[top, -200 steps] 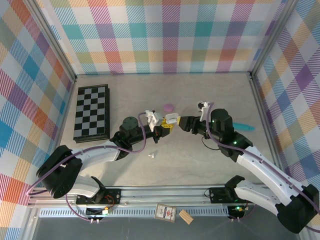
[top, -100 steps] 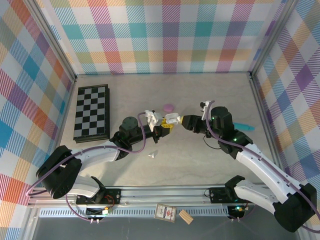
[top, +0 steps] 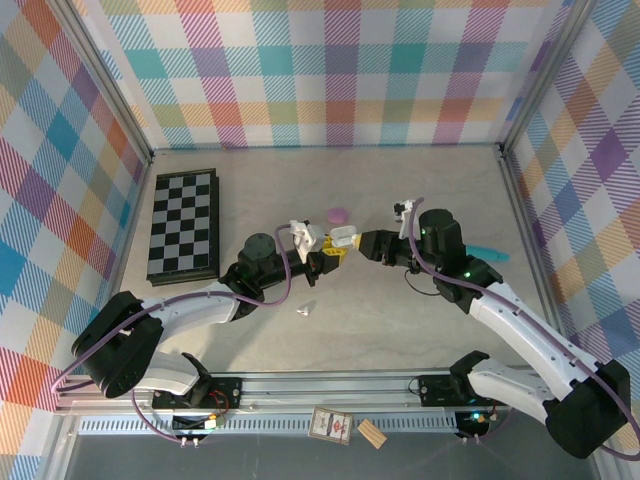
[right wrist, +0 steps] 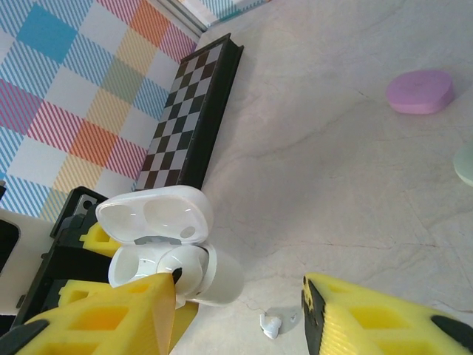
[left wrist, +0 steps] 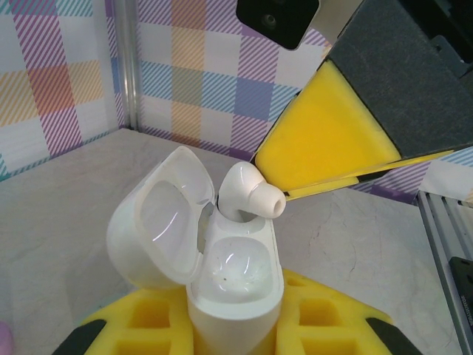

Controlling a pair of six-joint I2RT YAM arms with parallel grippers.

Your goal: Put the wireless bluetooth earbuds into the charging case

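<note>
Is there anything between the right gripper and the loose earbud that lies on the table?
Nothing visible does. The loose earbud lies on bare table, seen through the gap of the open right gripper. The charging case, held by the left gripper, sits off to one side.

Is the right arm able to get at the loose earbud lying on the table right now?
Probably yes: the right gripper stands open and empty, and the loose earbud lies alone on the table, with nothing between them.
</note>
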